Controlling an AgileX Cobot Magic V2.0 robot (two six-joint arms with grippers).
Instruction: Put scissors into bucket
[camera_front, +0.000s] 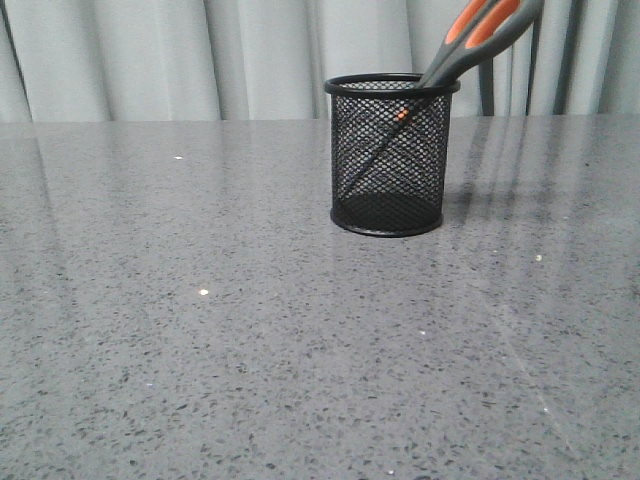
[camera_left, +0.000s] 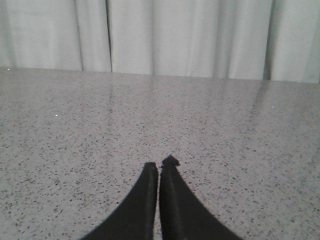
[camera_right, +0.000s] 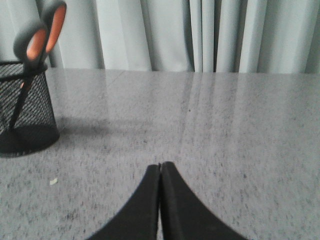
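Observation:
The bucket (camera_front: 390, 155), a small black wire-mesh cup, stands upright on the grey table past the middle. The scissors (camera_front: 482, 35) stand in it blades down, leaning to the right, their grey and orange handles sticking out over the rim. The right wrist view shows the bucket (camera_right: 25, 107) with the scissors (camera_right: 39, 35) in it, well apart from my right gripper (camera_right: 161, 165), which is shut and empty over the table. My left gripper (camera_left: 160, 163) is shut and empty over bare table. Neither gripper shows in the front view.
The grey speckled table (camera_front: 250, 350) stretches all round the bucket. A pale curtain (camera_front: 200, 50) hangs behind its far edge. Dark folds in the curtain show behind the table at the right of the bucket.

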